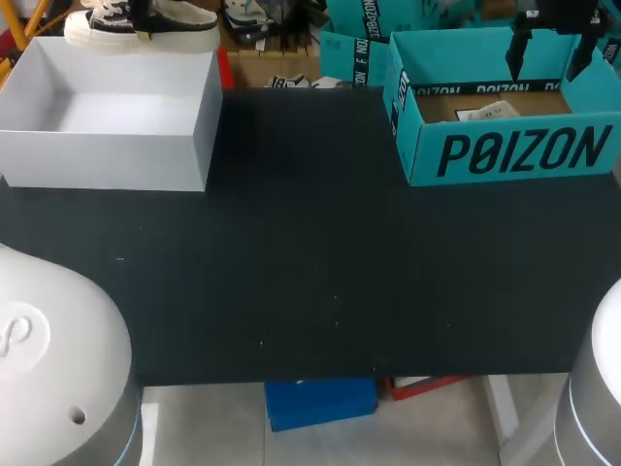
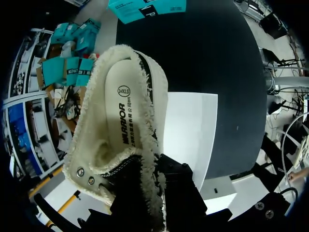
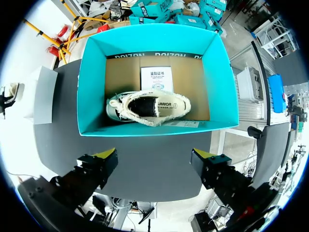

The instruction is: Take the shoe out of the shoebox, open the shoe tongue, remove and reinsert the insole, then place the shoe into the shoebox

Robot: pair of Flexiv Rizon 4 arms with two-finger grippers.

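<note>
**Left tool holds shoe over white box; right tool wide above teal box**

Far left: the left tool (image 1: 139,17) is closed on the shoe (image 2: 89,145), gripping it at the dark collar end. A yellow tip shows against the shoe. The shoe is cream with frayed edges, held clear of the worktop (image 1: 310,272) above the back rim of the white box (image 1: 107,160). In the left wrist view its opening faces the camera and the insole (image 2: 120,116) lies flat inside (print on it, not read).

The white box sits open at the worktop's left rear corner, with nothing showing in it.

Right rear: the teal box (image 3: 91,87) is open, with a brown cardboard floor. A second shoe (image 3: 149,107), also cream and frayed, stands upright on the floor. A white card (image 3: 157,79) lies just beyond it, towards the far wall.

Far right: the right tool (image 3: 155,155) hangs above the teal box with its fingers spread wide. It holds nothing and touches neither the box nor the second shoe.
</note>
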